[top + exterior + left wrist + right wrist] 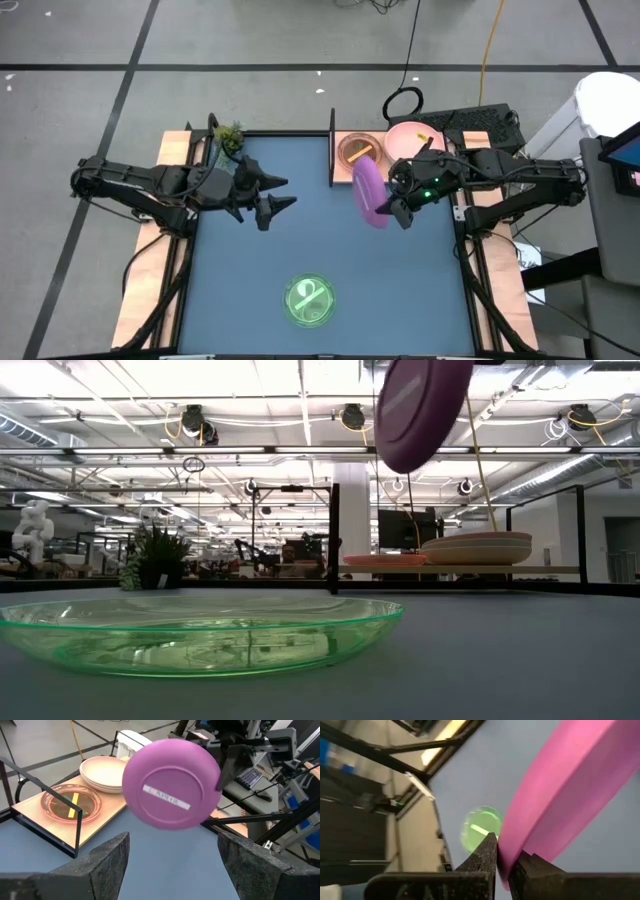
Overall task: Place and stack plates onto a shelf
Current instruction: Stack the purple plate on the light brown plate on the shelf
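The step in hand looks like the carry: the right end effector (402, 212) is pinched shut on the rim of the purple plate (369, 193) and holds it on edge, lifted off the blue surface (330, 240), just beside the shelf (345, 172) on the side nearer the surface's middle. In the right wrist view the two dark fingers (485, 852) clamp the plate's edge with no gap left.

The shelf is the light-wood board at the far edge of the surface, with a thin black upright (331, 148) at its end nearest the surface's centre. On it lie an orange-brown see-through plate (71, 805) holding a yellow stick (74, 805), next to the upright, and beyond that a stack of pale plates with a pink plate (413, 134) on top.

The next move probably calls for turning the purple plate flat and lowering it onto one of these.

The green plate (309, 301), well away from the shelf at the near side, is still to be collected. The left end effector (275, 193) waits wide open and empty, across from the shelf.
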